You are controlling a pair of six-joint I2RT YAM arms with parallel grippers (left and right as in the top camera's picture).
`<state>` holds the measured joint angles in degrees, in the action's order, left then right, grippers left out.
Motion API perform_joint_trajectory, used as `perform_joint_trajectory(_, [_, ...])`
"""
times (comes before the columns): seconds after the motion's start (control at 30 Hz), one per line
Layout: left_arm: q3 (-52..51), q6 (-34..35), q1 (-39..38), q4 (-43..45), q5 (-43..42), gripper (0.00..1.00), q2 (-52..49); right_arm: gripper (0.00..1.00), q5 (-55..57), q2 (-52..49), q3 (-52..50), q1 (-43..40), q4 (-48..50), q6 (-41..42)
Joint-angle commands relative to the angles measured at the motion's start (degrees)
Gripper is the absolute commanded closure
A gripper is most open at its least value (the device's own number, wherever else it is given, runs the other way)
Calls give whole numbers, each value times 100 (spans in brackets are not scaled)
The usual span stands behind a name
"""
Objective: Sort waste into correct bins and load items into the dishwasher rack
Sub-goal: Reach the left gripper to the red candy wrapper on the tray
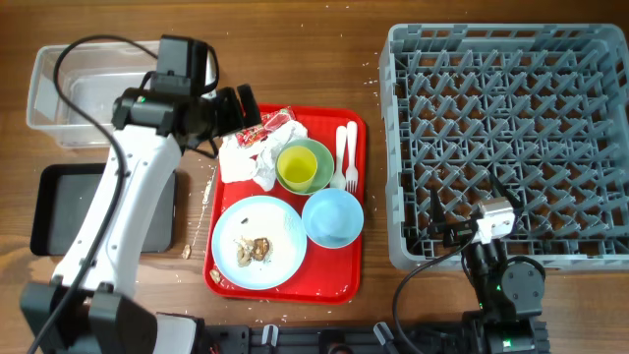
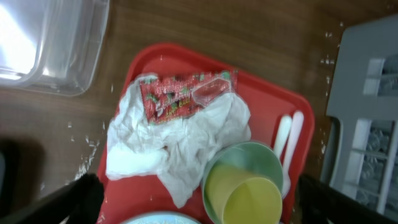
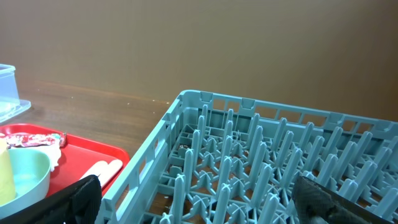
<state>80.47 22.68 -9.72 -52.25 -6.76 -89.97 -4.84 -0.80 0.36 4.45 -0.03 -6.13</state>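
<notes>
Napkins (image 2: 180, 146), crumpled and white, lie heaped at the far left corner of the red tray (image 2: 155, 53), with the red-and-white wrapper (image 2: 186, 96) on top of them. Just beside them on the right stands the pale green bowl (image 2: 249, 154) with the yellow cup (image 2: 249, 199) upright inside it. To the right of the bowl, the white spoon (image 1: 341, 147) and fork (image 1: 351, 162) lie side by side along the tray's right rim. Nearer the robot's edge, the light blue plate (image 1: 280, 221) carries brownish food scraps (image 1: 257, 248), and the light blue bowl (image 1: 332, 216) sits touching it on the right. The left pincer (image 1: 248, 110) hangs over the napkins, its fingers spread wide and pinching nothing. The tray lies mid-desk (image 1: 295, 59). Whitish crumbs (image 1: 208, 187) are scattered on the wood off its left side. The clear tub (image 1: 59, 98) stands in the far left corner and the black tray (image 1: 54, 211) along the left edge, closer to the robot. The grey rack (image 1: 511, 128) fills the right side. The right pincer (image 3: 196, 193) hovers at the rack's near edge, spread and holding nothing.
</notes>
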Motion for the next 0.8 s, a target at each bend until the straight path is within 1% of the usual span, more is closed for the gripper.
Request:
perform_joint_trajectory(0.0, [105,-638,-37,667,240,9,-358,0,70,15,-4,-28,15,-52])
perform_joint_trajectory(0.03, [105,-754,-48,850,240,11,-540,0,70,15,-4,-28,15,-52])
perform_joint_trajectory(0.1, [105,-769,-55,951,256,17,-778,0,70,15,-4,-28,15,-52])
perform_joint_trajectory(0.13, [105,-992,-76,970,232,21,-949,0,70,15,-4,-28,15,-55])
perform_joint_trajectory(0.17, [105,-1220,-116,966,234,21,-1082,0,70,11,-4,-28,15,-55])
perform_joint_trajectory(0.2, [105,-1530,-179,960,236,19,-1252,0,70,-11,-4,-28,17,-55])
perform_joint_trajectory(0.23, [105,-1700,-223,957,240,15,-1360,0,72,-28,-4,-28,15,-55])
perform_joint_trajectory(0.3, [105,-2114,-378,1016,278,12,-1707,0,70,-50,-4,-28,17,-52])
perform_joint_trajectory(0.43, [105,-2122,-531,1287,649,15,-2118,0,70,-55,-4,-28,15,-55])
perform_joint_trajectory(0.53, [105,-2256,-566,1469,671,21,-2380,0,70,-55,-4,-28,15,-52])
perform_joint_trajectory(0.7, [105,-2441,-566,1700,667,23,-2682,0,70,-55,-4,-28,15,-52])
perform_joint_trajectory(0.77, [105,-2702,-568,1738,664,24,-2815,0,70,-55,-4,-28,15,-52])
